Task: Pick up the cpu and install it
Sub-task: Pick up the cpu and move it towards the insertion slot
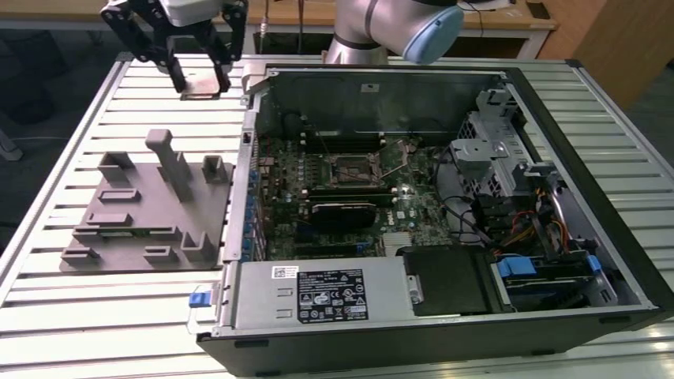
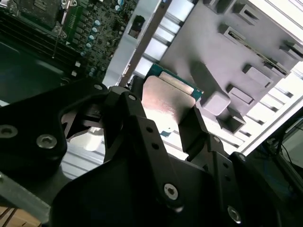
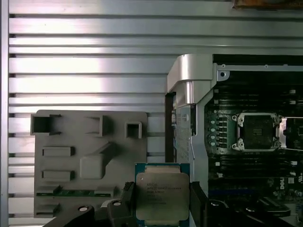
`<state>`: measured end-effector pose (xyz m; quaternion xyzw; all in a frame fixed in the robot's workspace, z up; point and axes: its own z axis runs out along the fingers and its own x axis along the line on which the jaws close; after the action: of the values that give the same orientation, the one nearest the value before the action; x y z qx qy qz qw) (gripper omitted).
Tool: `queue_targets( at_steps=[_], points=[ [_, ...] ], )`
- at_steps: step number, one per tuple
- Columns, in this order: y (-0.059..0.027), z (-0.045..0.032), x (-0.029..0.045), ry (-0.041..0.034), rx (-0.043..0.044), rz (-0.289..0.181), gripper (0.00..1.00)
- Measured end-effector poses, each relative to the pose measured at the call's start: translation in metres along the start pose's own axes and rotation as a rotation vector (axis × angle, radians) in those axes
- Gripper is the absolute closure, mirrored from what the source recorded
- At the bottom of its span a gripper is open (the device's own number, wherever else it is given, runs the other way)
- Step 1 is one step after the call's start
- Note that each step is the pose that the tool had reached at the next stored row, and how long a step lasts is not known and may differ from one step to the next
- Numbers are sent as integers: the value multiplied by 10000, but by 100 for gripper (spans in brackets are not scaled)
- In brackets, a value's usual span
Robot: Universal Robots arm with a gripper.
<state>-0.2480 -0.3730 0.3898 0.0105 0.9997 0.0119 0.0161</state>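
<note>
Gripper [image 1: 200, 79] hangs raised above the slatted metal table [image 1: 63, 316]. Its two black fingers [image 3: 198, 204] are clamped on opposite edges of the cpu [image 3: 162, 197]. The chip sits square between the fingers, clear of every surface. In the first wrist view its silver metal lid faces the camera, and a thin green rim shows around the lid.

Near the gripper, the grey holder block [image 1: 147, 205] lies flat on the table with its posts upright. The cpu is apart from the block. In the exterior view the block lies nearer the camera than the gripper.

Just beside the gripper, on the exterior view's right, stands the side wall of the open computer case [image 1: 589, 158]. The case lies on its side on the table with the motherboard [image 1: 411, 209] exposed.

The cpu socket [image 3: 258, 131], a dark square frame with a metal rim, sits on the motherboard inside the case. It is well apart from the gripper and holds no chip.

Behind the case, the grey robot arm [image 1: 384, 24] with a blue joint cap rises at the far edge of the table.
</note>
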Motion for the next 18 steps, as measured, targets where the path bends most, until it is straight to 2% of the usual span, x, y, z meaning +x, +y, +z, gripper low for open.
queue_targets(
  at_steps=[11, 18],
  points=[
    [73, 24, -325, 0, 5, -1, 45],
    [124, 82, -473, 3, 27, -1, 45]
  ],
)
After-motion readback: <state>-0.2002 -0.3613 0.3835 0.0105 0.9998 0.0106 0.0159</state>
